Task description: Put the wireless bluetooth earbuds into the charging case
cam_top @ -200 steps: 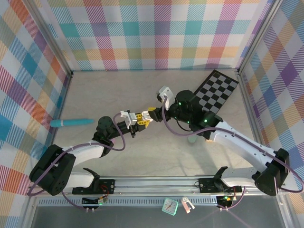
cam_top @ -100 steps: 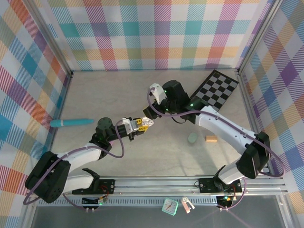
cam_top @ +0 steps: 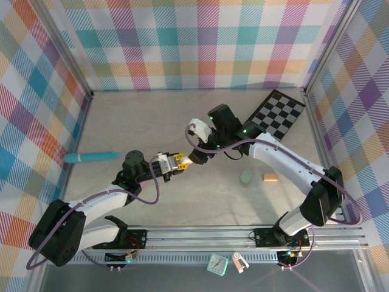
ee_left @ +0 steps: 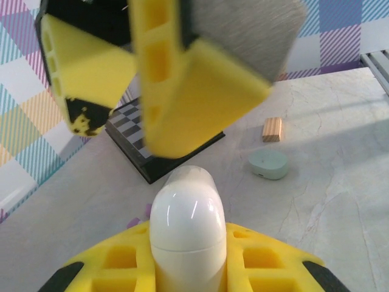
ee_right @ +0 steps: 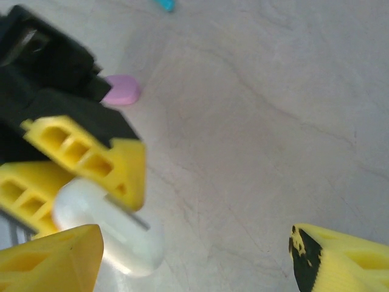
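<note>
Grippers of both arms meet above the middle of the table (cam_top: pixel 134 115). The left gripper (ee_left: pixel 185 267) clamps a white case (ee_left: pixel 185 219) between its yellow fingers. The case is pebble-shaped and stands upright, with a fine seam round its body. No lettering can be made out on its glossy shell.

The right gripper (ee_right: pixel 197 234) is spread wide, its two yellow fingers at opposite lower corners of its own wrist view. In the left wrist view those fingers hang just above the top of the white case, which is not between them.

A mint case (cam_top: pixel 246 176) lies flat on the table to the right, just beside a small wooden block (cam_top: pixel 270 177). A checkerboard (cam_top: pixel 276 115) lies beyond them, and a teal pen (cam_top: pixel 91 157) lies near the left wall. A lilac piece (ee_right: pixel 121 90) lies on the table past the left gripper; case or bud cannot be told. On the near rail sits a small mint clock (cam_top: pixel 217 263), its dial too small to read.

Compared with half a second ago, the right gripper has dropped from beyond the left gripper to close against its tip. The left gripper has barely shifted. The mint case and wooden block have not moved.
</note>
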You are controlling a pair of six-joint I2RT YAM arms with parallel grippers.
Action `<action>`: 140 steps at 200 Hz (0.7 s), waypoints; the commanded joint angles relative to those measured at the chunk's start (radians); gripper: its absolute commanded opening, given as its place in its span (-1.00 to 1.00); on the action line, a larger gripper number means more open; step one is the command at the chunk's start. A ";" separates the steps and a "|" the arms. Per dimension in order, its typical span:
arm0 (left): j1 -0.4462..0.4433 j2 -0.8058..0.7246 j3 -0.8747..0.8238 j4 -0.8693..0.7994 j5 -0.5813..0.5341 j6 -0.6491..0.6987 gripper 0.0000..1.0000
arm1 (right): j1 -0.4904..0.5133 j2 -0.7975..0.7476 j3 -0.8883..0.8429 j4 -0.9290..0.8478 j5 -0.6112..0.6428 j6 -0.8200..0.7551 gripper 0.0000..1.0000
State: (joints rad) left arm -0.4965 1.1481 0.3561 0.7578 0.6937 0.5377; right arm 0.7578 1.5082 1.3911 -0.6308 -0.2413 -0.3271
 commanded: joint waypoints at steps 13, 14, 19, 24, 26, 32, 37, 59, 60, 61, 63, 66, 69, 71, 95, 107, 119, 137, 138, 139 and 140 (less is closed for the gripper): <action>-0.008 0.010 0.019 0.061 0.017 -0.032 -0.71 | 0.002 -0.102 -0.066 0.034 0.005 -0.076 0.61; -0.008 0.011 0.019 0.062 0.019 -0.032 -0.71 | 0.002 -0.104 -0.069 0.038 0.006 -0.078 0.61; -0.008 0.012 0.020 0.069 0.026 -0.040 -0.71 | 0.002 -0.117 -0.085 0.055 0.002 -0.095 0.61; -0.008 0.012 0.021 0.072 0.035 -0.047 -0.71 | 0.002 -0.132 -0.104 0.069 -0.012 -0.127 0.64; -0.008 0.012 0.022 0.073 0.038 -0.049 -0.71 | 0.002 -0.138 -0.113 0.072 -0.025 -0.147 0.66; -0.008 0.009 0.026 0.070 0.051 -0.055 -0.71 | 0.003 -0.159 -0.147 0.095 -0.052 -0.201 0.70; -0.008 0.007 0.031 0.065 0.059 -0.061 -0.71 | 0.003 -0.180 -0.178 0.119 -0.067 -0.236 0.71; -0.009 -0.017 0.060 0.000 0.099 -0.066 -0.71 | 0.002 -0.226 -0.242 0.153 -0.095 -0.372 0.71; -0.010 -0.017 0.061 -0.001 0.100 -0.066 -0.71 | 0.003 -0.226 -0.242 0.150 -0.096 -0.377 0.71; -0.010 -0.017 0.062 -0.003 0.102 -0.067 -0.71 | 0.003 -0.227 -0.241 0.147 -0.097 -0.382 0.72; -0.010 -0.021 0.063 -0.006 0.105 -0.067 -0.71 | 0.003 -0.227 -0.240 0.141 -0.100 -0.387 0.72; -0.010 -0.024 0.064 -0.010 0.107 -0.068 -0.71 | 0.003 -0.226 -0.238 0.135 -0.104 -0.400 0.72; -0.010 -0.028 0.066 -0.013 0.112 -0.070 -0.71 | 0.002 -0.225 -0.234 0.126 -0.107 -0.413 0.72; -0.010 -0.031 0.067 -0.013 0.114 -0.071 -0.71 | 0.003 -0.224 -0.232 0.121 -0.110 -0.422 0.72; -0.013 -0.048 0.076 -0.020 0.136 -0.089 -0.71 | 0.003 -0.208 -0.218 0.091 -0.134 -0.506 0.68; -0.014 -0.050 0.082 -0.022 0.145 -0.097 -0.71 | 0.003 -0.192 -0.207 0.091 -0.136 -0.519 0.63; -0.015 -0.050 0.087 -0.023 0.151 -0.101 -0.71 | 0.003 -0.176 -0.194 0.091 -0.150 -0.525 0.56; -0.016 -0.051 0.093 -0.021 0.152 -0.110 -0.70 | 0.004 -0.154 -0.183 0.107 -0.184 -0.512 0.36; -0.016 -0.051 0.093 -0.021 0.152 -0.110 -0.71 | 0.004 -0.151 -0.182 0.107 -0.186 -0.510 0.34; -0.016 -0.051 0.094 -0.021 0.153 -0.110 -0.70 | 0.004 -0.150 -0.180 0.107 -0.188 -0.509 0.32; -0.016 -0.052 0.094 -0.021 0.152 -0.110 -0.71 | 0.004 -0.149 -0.179 0.106 -0.190 -0.507 0.30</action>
State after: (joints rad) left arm -0.4984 1.1149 0.4122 0.7311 0.8024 0.4477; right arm 0.7593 1.3254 1.1717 -0.5388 -0.3504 -0.7925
